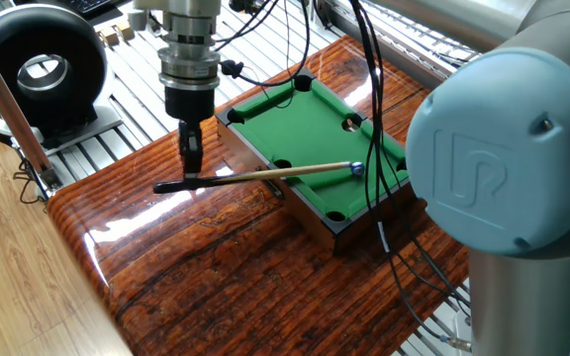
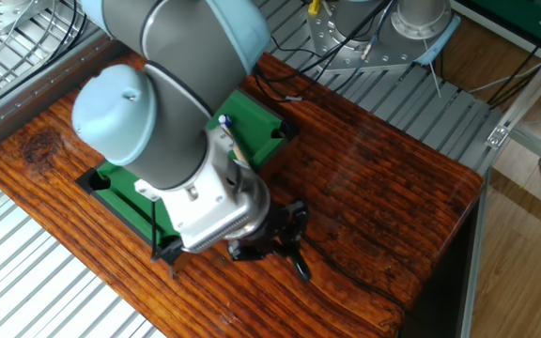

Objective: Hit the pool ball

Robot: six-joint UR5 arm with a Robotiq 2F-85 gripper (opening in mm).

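In one fixed view the small dark blue pool ball (image 1: 356, 169) lies on the green felt of the mini pool table (image 1: 310, 124), near its right rail. The thin wooden cue (image 1: 265, 174) lies almost level, its pale tip touching or just short of the ball. My gripper (image 1: 190, 176) hangs at a slant left of the table and is shut on the cue's black butt end. In the other fixed view the arm covers most of the pool table (image 2: 256, 127); the ball is hidden, and only the gripper's dark body (image 2: 269, 239) shows.
The pool table sits on a glossy wooden board (image 1: 216, 257) over a slatted metal bench. A black ring-shaped device (image 1: 38, 69) stands at the back left. Black cables (image 1: 369, 119) hang across the pool table. The arm's big blue-grey joint (image 1: 493, 168) fills the right foreground.
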